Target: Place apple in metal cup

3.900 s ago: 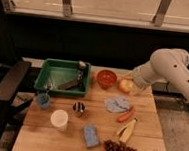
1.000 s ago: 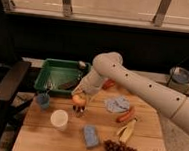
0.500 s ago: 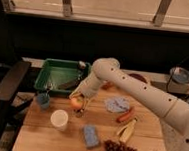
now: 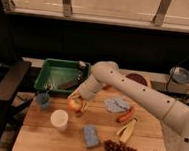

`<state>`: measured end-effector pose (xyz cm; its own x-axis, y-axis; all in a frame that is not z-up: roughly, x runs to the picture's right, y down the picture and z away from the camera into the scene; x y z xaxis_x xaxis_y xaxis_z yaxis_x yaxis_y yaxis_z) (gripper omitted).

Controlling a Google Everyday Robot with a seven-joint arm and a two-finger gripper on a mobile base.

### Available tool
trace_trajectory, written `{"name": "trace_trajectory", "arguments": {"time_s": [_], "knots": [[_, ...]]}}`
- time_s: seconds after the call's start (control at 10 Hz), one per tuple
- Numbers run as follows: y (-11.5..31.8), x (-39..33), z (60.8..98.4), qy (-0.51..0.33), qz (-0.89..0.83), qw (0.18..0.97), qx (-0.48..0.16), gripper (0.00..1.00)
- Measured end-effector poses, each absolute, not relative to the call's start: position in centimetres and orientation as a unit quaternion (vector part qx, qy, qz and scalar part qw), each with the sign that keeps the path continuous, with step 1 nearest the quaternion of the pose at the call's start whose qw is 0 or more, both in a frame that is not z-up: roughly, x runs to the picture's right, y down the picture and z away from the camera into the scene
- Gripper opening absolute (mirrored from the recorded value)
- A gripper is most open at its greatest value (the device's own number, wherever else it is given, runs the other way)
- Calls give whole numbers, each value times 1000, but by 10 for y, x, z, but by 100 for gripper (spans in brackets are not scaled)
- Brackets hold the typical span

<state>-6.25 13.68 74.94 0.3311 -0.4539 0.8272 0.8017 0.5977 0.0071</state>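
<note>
The apple (image 4: 74, 104), yellow-orange with a red blush, is at the tip of my gripper (image 4: 78, 99), near the left middle of the wooden table (image 4: 66, 142). The gripper reaches down from the upper right and is part open at the apple. The metal cup stands right under the apple and is almost fully hidden by it; only a dark bit shows at the apple's lower right edge (image 4: 80, 113). I cannot tell whether the apple touches the cup's rim.
A white cup (image 4: 59, 119) and a blue cup (image 4: 43, 100) stand left of the apple. A green bin (image 4: 58, 75) is behind. A blue cloth (image 4: 116, 104), carrot (image 4: 126, 114), blue sponge (image 4: 90, 136), grapes (image 4: 118, 149) and orange-red bowl (image 4: 136, 78) lie to the right. A black chair (image 4: 6, 84) is at the left.
The gripper carried the apple from the right side of the table to the left. Over the last second it has lowered the apple slightly over the metal cup.
</note>
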Motion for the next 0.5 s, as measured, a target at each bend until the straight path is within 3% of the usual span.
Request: {"name": "trace_trajectory", "arguments": {"time_s": [0.5], "knots": [[126,-37,736,-389,-384,815,-190,64]]}}
